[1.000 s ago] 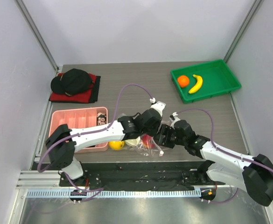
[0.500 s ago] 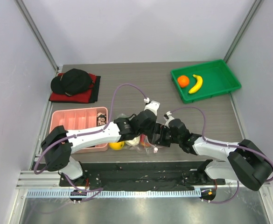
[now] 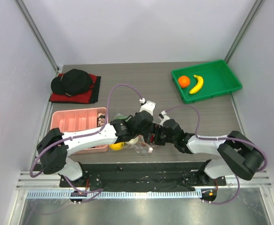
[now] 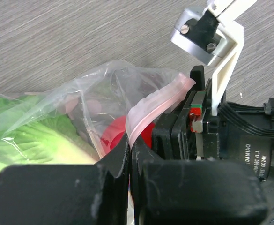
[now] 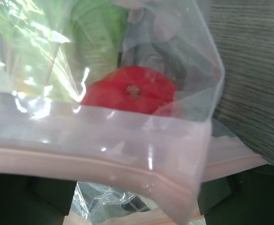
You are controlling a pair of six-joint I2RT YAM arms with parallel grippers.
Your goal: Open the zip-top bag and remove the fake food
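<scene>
The right gripper has moved a little to the left, and we now have both arms at the zip-top bag [image 3: 140,143].
On the left arm [image 3: 87,135], the left jaws are shut tight on the bag's pink zip strip [image 4: 151,105]. The right jaws have spread wide in the last second and are now starting to close with the bag's lip across the gap, gripping nothing yet. The bag lies at the near edge, mid-counter, just beside the pink tray [image 3: 76,117]. We judge a reach inside is coming: the cabbage [image 4: 24,136] and red fruit [image 5: 127,91] are still bagged, while the banana [image 3: 197,84] and orange [image 3: 184,81] sit in the green tray [image 3: 221,75] at the far right corner.
</scene>
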